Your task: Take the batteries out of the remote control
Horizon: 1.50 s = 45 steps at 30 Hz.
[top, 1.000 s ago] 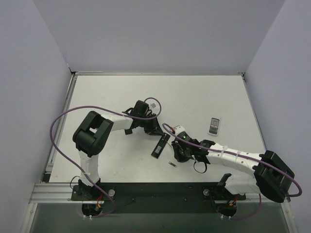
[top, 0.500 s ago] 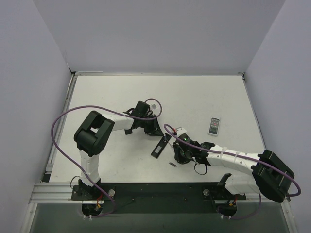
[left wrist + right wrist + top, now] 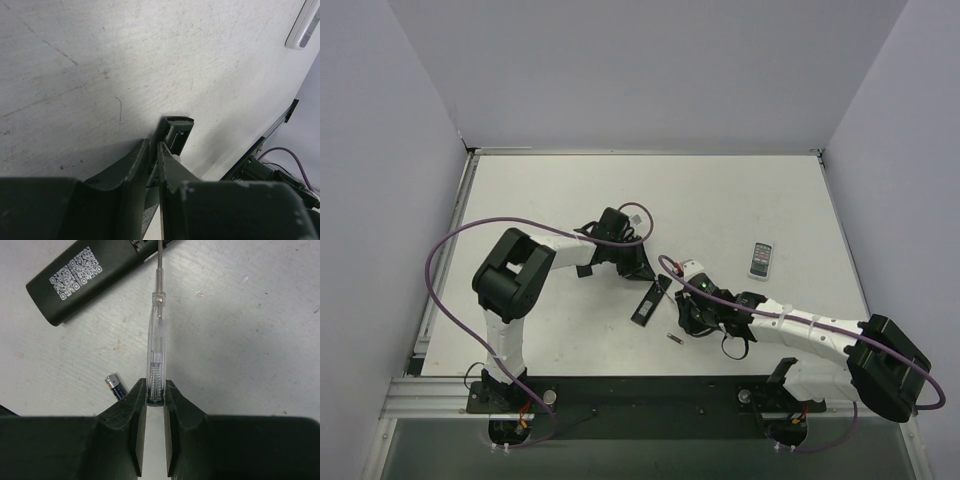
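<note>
Remote (image 3: 85, 275) lies ahead-left of the right gripper (image 3: 155, 385), which is clamped on the clear pry tool (image 3: 156, 340), tip at the remote's open end. Left gripper (image 3: 153, 145): jaws nearly together by the same end of the remote, can't tell if they're pinching it. I'd lever gently and keep the tip low so nothing flies. One battery (image 3: 114, 386) sits just left of the right fingers.

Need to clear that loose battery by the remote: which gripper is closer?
Right. The right gripper, holding a clear tool, sits just beside the battery; the left gripper is at the remote control's far end.
</note>
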Motion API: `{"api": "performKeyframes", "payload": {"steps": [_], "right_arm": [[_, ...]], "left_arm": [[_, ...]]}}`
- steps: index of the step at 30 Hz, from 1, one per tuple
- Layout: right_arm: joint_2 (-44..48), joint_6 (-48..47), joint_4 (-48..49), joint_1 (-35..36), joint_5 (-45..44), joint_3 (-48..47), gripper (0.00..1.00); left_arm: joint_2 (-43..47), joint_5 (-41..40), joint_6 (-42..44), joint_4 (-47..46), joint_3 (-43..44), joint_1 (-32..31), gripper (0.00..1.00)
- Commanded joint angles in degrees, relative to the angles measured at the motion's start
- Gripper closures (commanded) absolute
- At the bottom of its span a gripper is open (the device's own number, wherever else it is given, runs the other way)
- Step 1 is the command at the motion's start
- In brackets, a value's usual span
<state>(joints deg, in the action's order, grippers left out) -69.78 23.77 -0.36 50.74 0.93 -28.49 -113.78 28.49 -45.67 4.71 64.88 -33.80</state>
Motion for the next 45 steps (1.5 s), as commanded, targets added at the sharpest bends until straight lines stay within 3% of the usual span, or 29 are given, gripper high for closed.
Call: {"api": "performKeyframes", "payload": {"steps": [1,19,27,33,39,41,45], "right_arm": [[2.89,-2.50,-0.78,0.59,0.92,-3.67,1.00],[0.34,-4.08,-4.91,1.82,0.83,-9.30,1.00],[1.84,-4.26,-6.67,1.55,-0.75,-10.27,1.00],[3.77,-2.50,-9.03,-1.07,-4.70,-10.79,1.00],[8.43,1.89,-13.95,-9.24,-13.05,-13.07,1.00],[10.01,2.16,-15.28,-15.80,-11.49,-13.69,1.00],[10.81,0.32,-17.83,-28.57,-7.96,-16.49,1.00]], "left_arm": [[1.63,-2.83,0.06,3.90,1.56,0.58,0.76],[7.43,-11.87,3.92,13.65,3.85,3.83,0.72],[8.92,-20.22,7.26,18.84,4.99,5.06,0.72],[11.81,-19.62,7.44,18.67,4.64,5.15,0.72],[18.05,-13.03,9.81,17.61,5.69,4.89,0.68],[19.64,-11.53,11.21,18.40,5.96,4.89,0.62],[23.15,-9.77,15.08,20.69,6.83,4.19,0.24]]}}
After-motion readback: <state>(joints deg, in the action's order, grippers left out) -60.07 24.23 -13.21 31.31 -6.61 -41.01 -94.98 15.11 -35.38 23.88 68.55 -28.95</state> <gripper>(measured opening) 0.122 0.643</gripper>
